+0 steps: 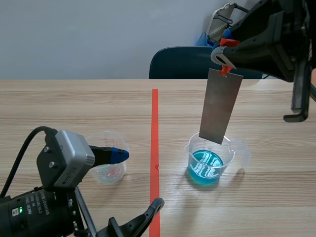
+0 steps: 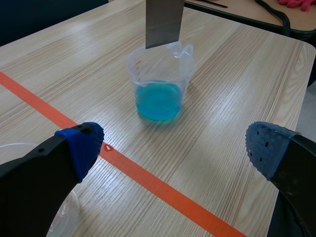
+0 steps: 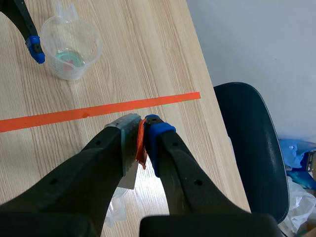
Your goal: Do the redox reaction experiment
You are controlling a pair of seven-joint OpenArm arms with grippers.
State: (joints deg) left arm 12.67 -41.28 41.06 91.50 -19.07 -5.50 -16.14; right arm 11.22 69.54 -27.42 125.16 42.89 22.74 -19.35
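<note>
Two beakers on the surface. Right gripper (image 1: 224, 59) is clamped on the metal strip (image 1: 220, 106), which hangs upright with its lower edge just above the blue-solution beaker (image 1: 207, 163), likely lined up for dipping. Left gripper (image 2: 173, 148) is apart beside the near-empty beaker (image 1: 108, 168).

The metal strip (image 1: 220, 106) is matt grey, the blue-filled cup (image 1: 210, 165) and the near-empty cup (image 1: 111, 173) are clear glossy plastic, the table (image 1: 74, 108) shows smooth pale wood grain, and the pads (image 2: 81, 148) look dotted, blue, rubbery.
</note>
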